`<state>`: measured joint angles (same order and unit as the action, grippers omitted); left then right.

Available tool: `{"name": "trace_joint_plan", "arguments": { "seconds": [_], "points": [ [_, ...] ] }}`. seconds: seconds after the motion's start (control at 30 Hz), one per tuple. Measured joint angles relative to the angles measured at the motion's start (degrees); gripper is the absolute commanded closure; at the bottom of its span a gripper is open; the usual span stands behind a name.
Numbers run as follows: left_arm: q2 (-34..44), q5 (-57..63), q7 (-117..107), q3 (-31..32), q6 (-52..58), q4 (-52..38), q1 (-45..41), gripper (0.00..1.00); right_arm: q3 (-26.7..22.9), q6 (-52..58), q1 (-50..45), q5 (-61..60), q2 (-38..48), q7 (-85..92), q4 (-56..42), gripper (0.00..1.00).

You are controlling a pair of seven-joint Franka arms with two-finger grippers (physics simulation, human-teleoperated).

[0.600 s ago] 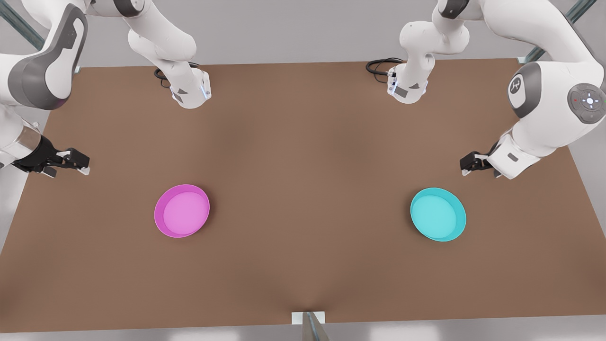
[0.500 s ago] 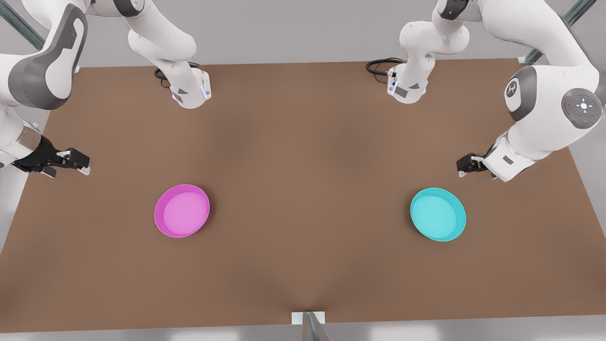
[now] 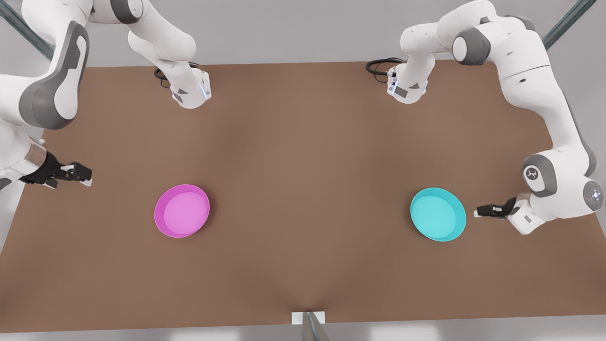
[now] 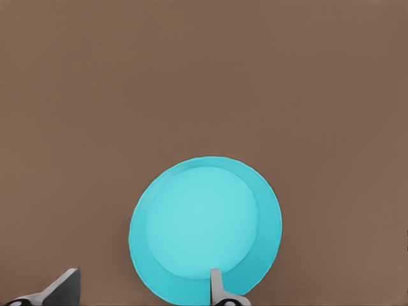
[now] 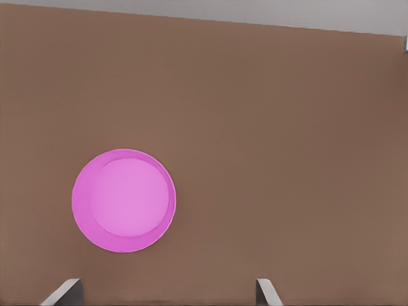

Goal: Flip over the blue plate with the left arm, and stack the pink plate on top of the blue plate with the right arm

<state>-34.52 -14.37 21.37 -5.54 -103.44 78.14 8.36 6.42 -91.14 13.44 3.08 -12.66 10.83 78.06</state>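
Left gripper (image 3: 479, 211) sits low just beside the shallow round cyan plastic plate (image 3: 438, 214) on the front view's right, fingers (image 4: 215, 288) spread apart, one over the plate rim in the left wrist view. Right gripper (image 3: 84, 174) waits at the brown table (image 3: 303, 142) edge on the front view's left, fingers apart, well clear of the shallow round magenta plastic plate (image 3: 182, 210). Both plates lie rim-up, far apart.
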Motion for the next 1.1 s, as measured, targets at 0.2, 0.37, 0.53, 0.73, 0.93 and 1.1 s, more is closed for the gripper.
{"name": "trace_joint_plan", "arguments": {
  "seconds": [0.2, 0.37, 0.53, 0.73, 0.93, 1.1],
  "points": [
    [-6.6, -7.9, 6.1, 0.0, -3.4, 0.4, 4.3, 0.01, 0.2, 0.3, 0.1, -0.2, -1.0, -0.1, -0.1, 0.00],
    [-8.1, -12.1, 4.9, 0.0, -5.9, 2.5, 4.7, 0.01, 0.3, 1.3, 0.0, -0.2, -0.9, -0.1, 0.0, 0.00],
    [-9.5, -15.0, 1.8, 0.4, -9.3, 3.0, 4.6, 0.01, 0.3, 1.2, 0.0, -0.3, -1.0, -0.1, 0.0, 0.00],
    [-10.0, -16.0, -0.1, 1.2, -13.3, 6.7, 3.4, 0.01, 0.3, 1.1, 0.0, -0.3, -1.0, -0.1, 0.0, 0.00],
    [-9.8, -16.0, -0.1, 1.3, -12.9, 8.2, 3.4, 0.01, 0.3, 0.9, 0.0, -0.3, -1.1, -0.1, 0.0, 0.00],
    [-9.5, -16.0, 0.5, 1.2, -13.3, 10.3, 3.8, 0.04, 0.3, 0.8, 0.0, -0.3, -1.1, -0.1, 0.0, 0.00]
  ]
}}
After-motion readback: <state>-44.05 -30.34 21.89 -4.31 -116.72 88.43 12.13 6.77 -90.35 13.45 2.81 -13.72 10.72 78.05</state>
